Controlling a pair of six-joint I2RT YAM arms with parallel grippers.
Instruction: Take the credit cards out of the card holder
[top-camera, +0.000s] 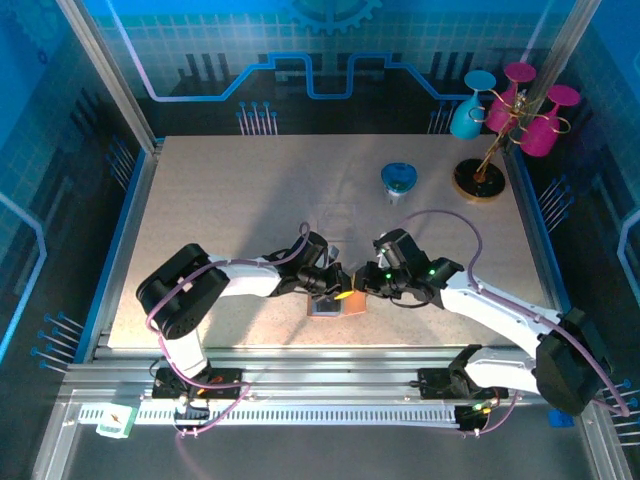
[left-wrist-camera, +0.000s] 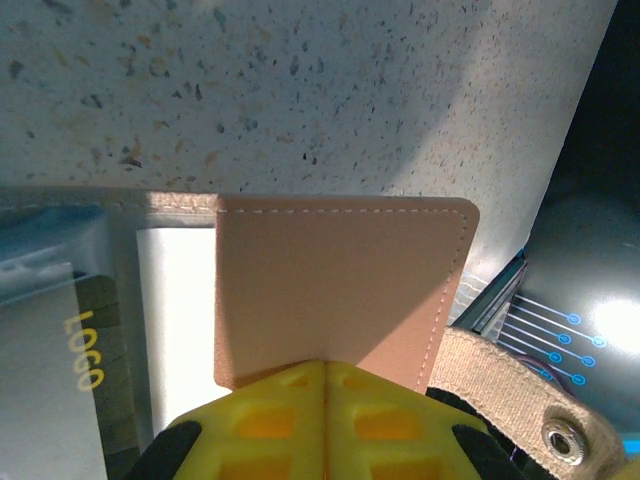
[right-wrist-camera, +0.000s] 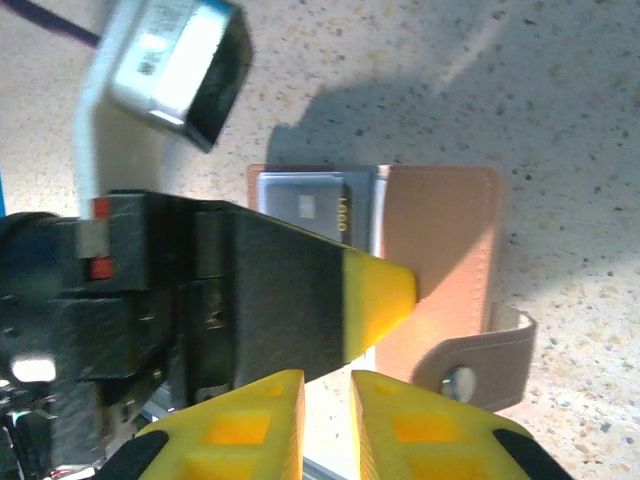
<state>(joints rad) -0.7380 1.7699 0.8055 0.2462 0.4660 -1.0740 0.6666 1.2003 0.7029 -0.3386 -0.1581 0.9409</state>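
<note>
Over the card holder (left-wrist-camera: 340, 280), left tool (left-wrist-camera: 325, 368) fully closed; right tool (right-wrist-camera: 327, 380) barely ajar.

Speckled table (top-camera: 230, 200), blue cup (top-camera: 399, 181), metal stand (top-camera: 479, 181) holding goblets (top-camera: 540, 135)

**Legible text.** The word "LOGO", in yellow capitals, runs sideways along the edge of a grey flat rectangular card (left-wrist-camera: 45, 375). The card sits inside the tan leather-like folding card holder (left-wrist-camera: 340, 290). In the right wrist view the same yellow "LOGO" appears smaller on that card (right-wrist-camera: 310, 207). The dark-printed label on a white box-shaped unit (right-wrist-camera: 165, 55) is too blurred to read.
</note>
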